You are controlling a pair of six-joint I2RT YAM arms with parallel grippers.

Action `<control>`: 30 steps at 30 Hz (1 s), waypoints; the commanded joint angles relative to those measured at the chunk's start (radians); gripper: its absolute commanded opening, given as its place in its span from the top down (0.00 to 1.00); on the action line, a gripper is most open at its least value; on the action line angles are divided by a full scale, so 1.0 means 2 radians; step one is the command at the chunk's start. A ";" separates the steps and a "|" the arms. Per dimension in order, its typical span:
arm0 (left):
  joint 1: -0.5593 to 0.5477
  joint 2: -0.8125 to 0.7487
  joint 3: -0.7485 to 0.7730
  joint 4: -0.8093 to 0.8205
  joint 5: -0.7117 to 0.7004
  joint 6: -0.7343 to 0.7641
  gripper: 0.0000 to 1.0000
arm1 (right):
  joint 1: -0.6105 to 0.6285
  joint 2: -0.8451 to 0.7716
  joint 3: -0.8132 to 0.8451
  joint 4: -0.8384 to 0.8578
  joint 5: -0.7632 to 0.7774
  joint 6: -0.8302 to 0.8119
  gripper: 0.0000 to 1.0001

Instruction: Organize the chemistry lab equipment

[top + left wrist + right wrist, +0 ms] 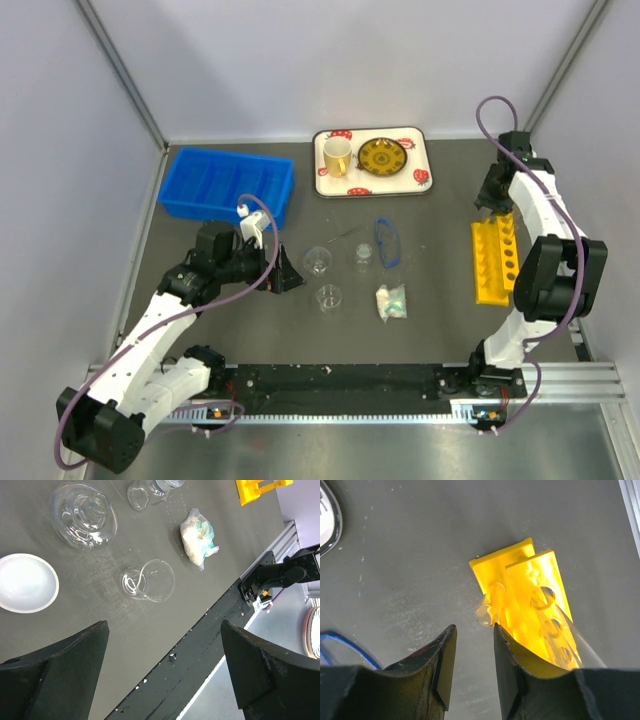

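Note:
Small clear beakers stand mid-table, with a third beside the blue-rimmed goggles. The white-and-teal packet lies to their right. My left gripper hovers open just left of them. In its wrist view the left gripper holds nothing; one beaker stands upright ahead, next to a white dome and the packet. My right gripper is open and empty, just short of the yellow rack, where a thin clear tube sits.
A blue bin stands at the back left. A white tray at the back holds the yellow mug and patterned plate. The yellow rack lies along the right side. The black front rail runs along the table's near edge.

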 commanded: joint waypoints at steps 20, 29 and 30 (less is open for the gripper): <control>-0.005 -0.006 0.008 0.008 -0.020 0.021 0.01 | 0.215 -0.196 0.070 -0.103 0.034 -0.010 0.57; -0.005 0.006 0.051 -0.009 -0.134 0.004 0.01 | 0.380 -0.243 0.002 -0.053 0.014 0.009 0.51; -0.005 0.022 0.073 -0.025 -0.153 0.004 0.02 | 0.387 -0.243 -0.003 -0.047 0.014 0.008 0.51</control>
